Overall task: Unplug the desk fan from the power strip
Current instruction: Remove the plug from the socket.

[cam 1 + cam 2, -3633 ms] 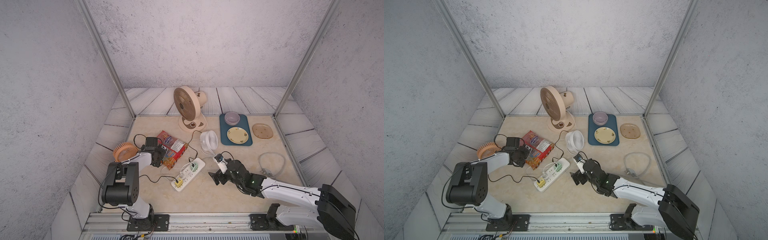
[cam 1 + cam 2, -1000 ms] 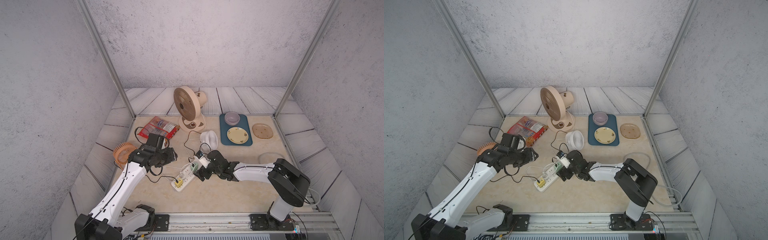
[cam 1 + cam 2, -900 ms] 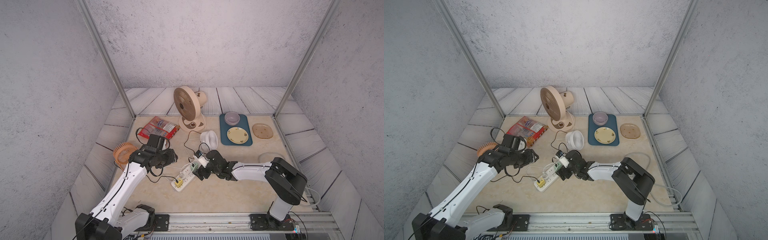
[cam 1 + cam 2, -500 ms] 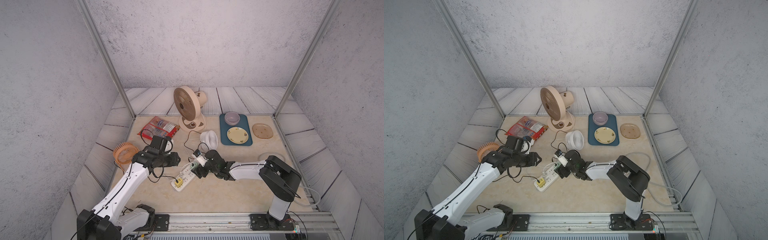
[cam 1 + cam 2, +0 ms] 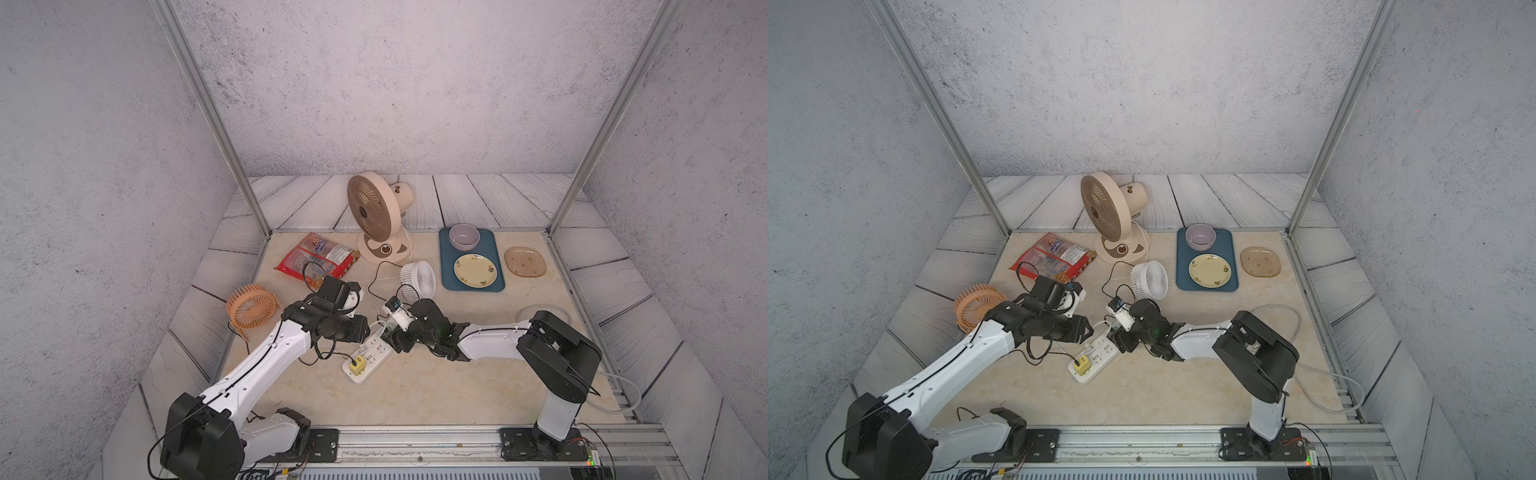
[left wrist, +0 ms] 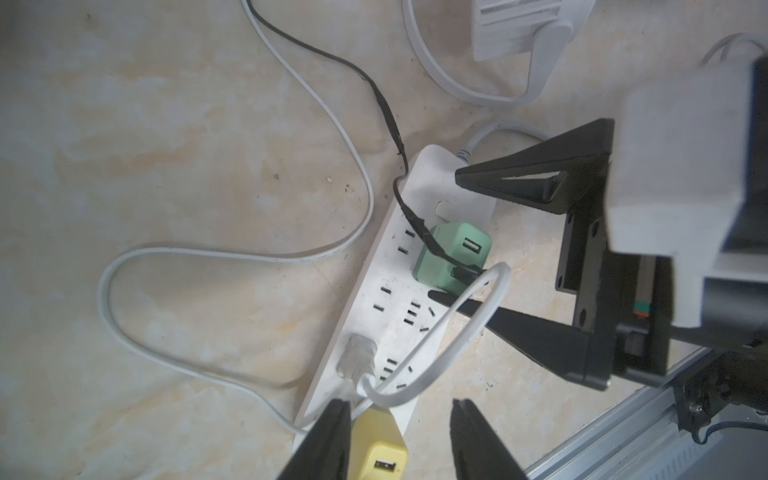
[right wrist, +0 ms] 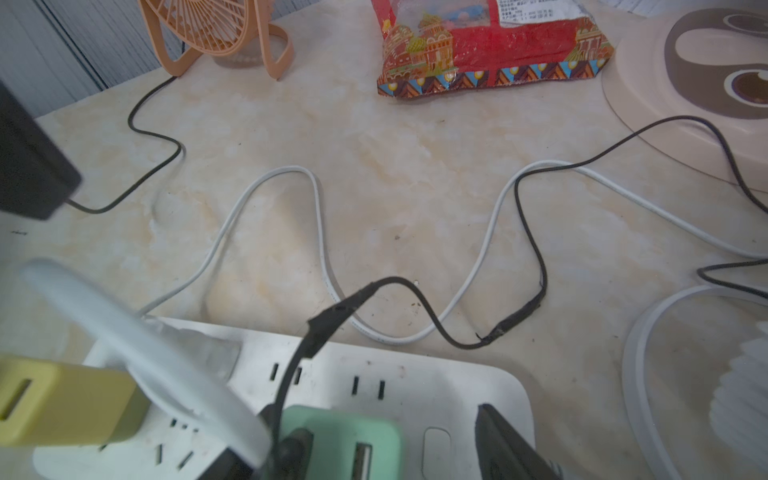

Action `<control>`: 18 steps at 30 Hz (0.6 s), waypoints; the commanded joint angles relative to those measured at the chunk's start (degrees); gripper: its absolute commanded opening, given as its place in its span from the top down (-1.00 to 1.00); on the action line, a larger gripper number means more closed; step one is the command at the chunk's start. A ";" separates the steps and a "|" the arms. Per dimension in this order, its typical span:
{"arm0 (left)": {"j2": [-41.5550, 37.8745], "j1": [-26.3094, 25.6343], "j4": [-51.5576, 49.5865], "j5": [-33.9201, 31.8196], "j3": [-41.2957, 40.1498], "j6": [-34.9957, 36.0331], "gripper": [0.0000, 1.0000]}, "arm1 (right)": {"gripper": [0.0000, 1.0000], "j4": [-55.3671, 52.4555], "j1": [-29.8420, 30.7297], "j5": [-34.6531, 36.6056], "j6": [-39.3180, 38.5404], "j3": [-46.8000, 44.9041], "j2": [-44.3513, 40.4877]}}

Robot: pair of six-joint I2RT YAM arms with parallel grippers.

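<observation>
Beneath right pincer (image 6: 444,235), power strip (image 6: 374,307) partly covered

Robot lab: panel walls (image 5: 395,83), rail (image 5: 415,434)

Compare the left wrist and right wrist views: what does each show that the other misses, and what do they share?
Only the left wrist view shows the metal rail and the cord leaving the power strip. Only the right wrist view shows the orange fan, the red snack bag and the beige fan's base. Both show the power strip, green adapter and yellow adapter.
</observation>
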 commanded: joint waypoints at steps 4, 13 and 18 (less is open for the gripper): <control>2.88 -2.82 -1.98 -4.08 -0.58 -1.10 0.02 | -0.44 -0.21 0.37 -0.23 -0.35 0.15 1.08; 2.09 -3.69 -1.24 -8.72 -2.72 -4.16 0.32 | -0.38 -0.74 0.55 -0.48 -0.29 0.15 1.38; 2.72 -4.13 -0.81 -7.87 -3.55 -4.00 0.37 | -0.36 -0.65 0.64 -0.41 -0.38 0.31 1.57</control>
